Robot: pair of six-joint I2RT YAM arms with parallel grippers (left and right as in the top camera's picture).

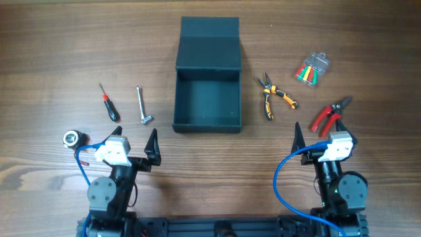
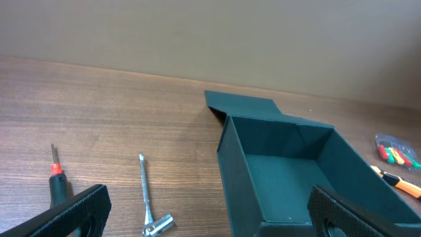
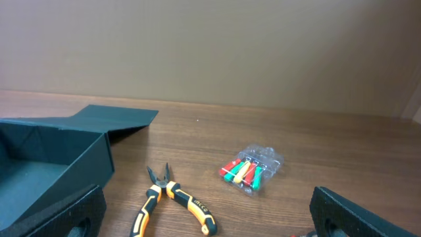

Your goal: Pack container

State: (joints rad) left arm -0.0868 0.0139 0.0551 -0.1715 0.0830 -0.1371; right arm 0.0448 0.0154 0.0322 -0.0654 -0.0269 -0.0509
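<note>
- The container [image 1: 207, 99] sits mid-table, empty, with its lid laid back toward 12 o'clock.
- The left gripper [image 1: 136, 141] and right gripper [image 1: 320, 137] are both spread wide and hold nothing.
- A sensible start is the wrench [image 1: 143, 105] at the container's 9 o'clock: pinch across its shaft, lift it over the wall and lay it lengthwise inside.
- The pliers [image 1: 275, 97] at 3 o'clock suit the right arm.

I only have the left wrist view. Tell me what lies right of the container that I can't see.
Observer: Red-handled cutters lie at the far right, nearer the robot than the clear pack.
Operator: Now check left of the screwdriver.
Observer: A small round silver-and-black object sits there, nearer the robot; I cannot tell what it is.
Operator: Describe the pliers fully.
Observer: Orange-and-black handles, nose pointing away from the robot, beside the right wall of the container.
</note>
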